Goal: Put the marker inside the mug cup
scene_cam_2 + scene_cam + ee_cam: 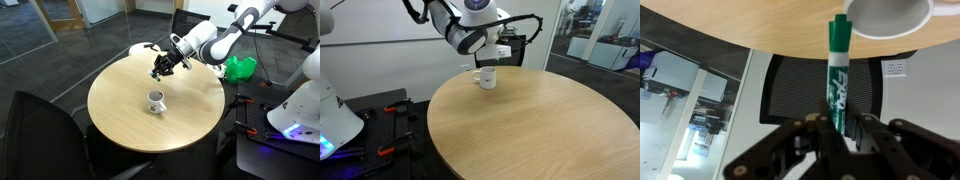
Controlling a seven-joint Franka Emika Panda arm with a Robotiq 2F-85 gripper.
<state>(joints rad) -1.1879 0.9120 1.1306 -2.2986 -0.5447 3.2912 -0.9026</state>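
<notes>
Pinching the short marker pen, green-capped with a green barrel printed in white (837, 85), the black two-fingered Robotiq gripper (843, 128) has its jaws pressed onto the barrel's lower stretch. Most of the pen stands proud of the fingers, cap end foremost. We log the pen as held in the air, not in the cup. In the wrist view its cap end sits close beside the rim of the small white ceramic mug (890, 14), off to one side of the opening rather than over it. In an exterior view the mug (156, 101) stands upright on the round pale-wood table (120, 125), and the gripper (163, 66) hangs above the tabletop, clear of the mug. A black mesh chair (790, 90) shows beyond the table edge.

Handling, our judgement: the pen is light and stiff, and its plastic barrel is smooth and round, so it could swivel or slide in a two-point pinch. A hold low on the barrel suits the job, since the free length can enter the mug first. The mug is hard, breakable and probably light enough to skid or tip if knocked at the rim.
</notes>
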